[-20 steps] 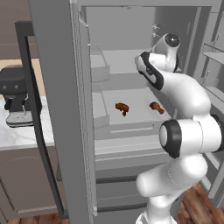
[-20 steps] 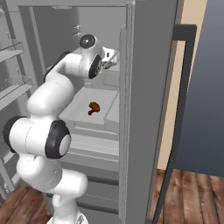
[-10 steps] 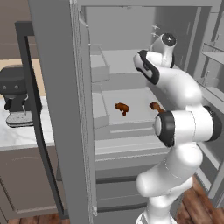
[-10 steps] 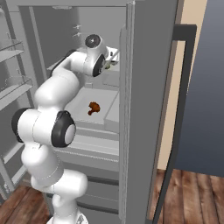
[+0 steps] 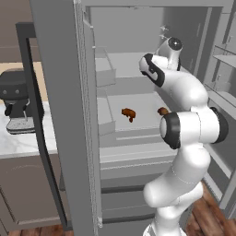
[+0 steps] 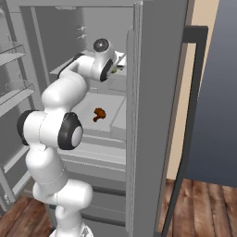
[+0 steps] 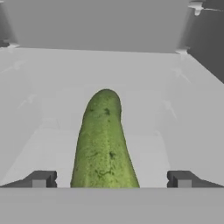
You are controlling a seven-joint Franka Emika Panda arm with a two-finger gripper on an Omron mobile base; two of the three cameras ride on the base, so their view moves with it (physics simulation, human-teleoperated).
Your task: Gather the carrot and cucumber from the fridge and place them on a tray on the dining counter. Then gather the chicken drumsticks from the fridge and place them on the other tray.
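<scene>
A green cucumber (image 7: 103, 140) lies lengthwise on an upper fridge shelf, running away from the hand. My gripper (image 7: 111, 180) is open; its fingertips (image 7: 41, 179) stand wide on either side of the cucumber's near end, clear of it. In the right base view the hand (image 6: 116, 64) is deep inside the fridge at the upper shelf. Two brown chicken drumsticks (image 5: 128, 113) (image 5: 162, 111) lie on the shelf below; one drumstick (image 6: 98, 113) also shows from the right. The carrot and the trays are out of view.
The fridge's open left door (image 5: 64, 101) stands close beside the arm, and the right door (image 6: 152, 92) hems in the other side. Door shelves (image 5: 226, 64) jut out at the right. A black coffee machine (image 5: 16, 99) sits on the counter to the left.
The arm has pushed the hand further into the upper shelf, with its elbow folding closer to the fridge. The jaws have stayed wide open.
</scene>
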